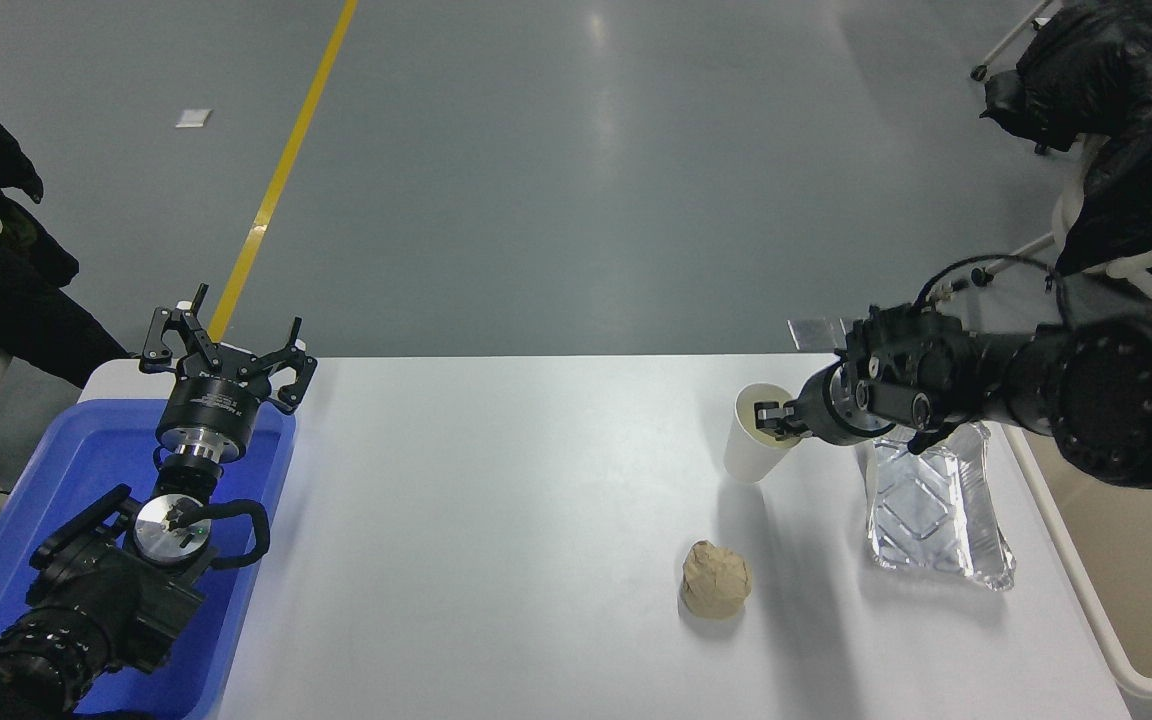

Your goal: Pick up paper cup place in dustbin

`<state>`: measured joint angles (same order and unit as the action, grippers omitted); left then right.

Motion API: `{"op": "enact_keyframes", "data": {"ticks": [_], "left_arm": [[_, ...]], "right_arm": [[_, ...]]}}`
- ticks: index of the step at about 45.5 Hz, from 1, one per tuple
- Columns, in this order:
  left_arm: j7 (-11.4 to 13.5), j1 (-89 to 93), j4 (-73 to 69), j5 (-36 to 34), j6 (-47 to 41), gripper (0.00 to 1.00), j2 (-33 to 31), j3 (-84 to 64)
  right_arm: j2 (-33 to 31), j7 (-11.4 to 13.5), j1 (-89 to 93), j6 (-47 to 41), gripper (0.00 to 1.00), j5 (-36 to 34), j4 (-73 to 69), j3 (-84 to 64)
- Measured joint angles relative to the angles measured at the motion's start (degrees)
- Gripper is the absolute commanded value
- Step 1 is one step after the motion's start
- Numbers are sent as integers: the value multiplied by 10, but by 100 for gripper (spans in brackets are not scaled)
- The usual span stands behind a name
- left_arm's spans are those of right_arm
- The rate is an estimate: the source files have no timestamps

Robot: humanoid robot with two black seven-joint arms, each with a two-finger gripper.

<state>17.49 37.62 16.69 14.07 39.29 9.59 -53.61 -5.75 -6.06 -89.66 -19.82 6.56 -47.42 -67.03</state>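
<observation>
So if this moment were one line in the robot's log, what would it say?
right gripper: shut on paper cup rim | cup: upright | dustbin: right of table | left gripper: parked, open

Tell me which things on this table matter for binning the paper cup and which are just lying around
Part of the job:
paper cup, gripped at its rim
right gripper, shut on the cup
dustbin, at the table's right edge

Just lying about:
crumpled brown paper ball
foil tray
blue tray
left gripper, parked over the blue tray
</observation>
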Motion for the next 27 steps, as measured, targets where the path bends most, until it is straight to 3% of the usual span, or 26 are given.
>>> {"op": "enact_keyframes", "data": {"ticks": [27], "left_arm": [[0, 0, 0, 0, 0, 99, 0, 0]], "right_arm": [[-152, 1, -298, -129, 0, 39, -159, -4]]}}
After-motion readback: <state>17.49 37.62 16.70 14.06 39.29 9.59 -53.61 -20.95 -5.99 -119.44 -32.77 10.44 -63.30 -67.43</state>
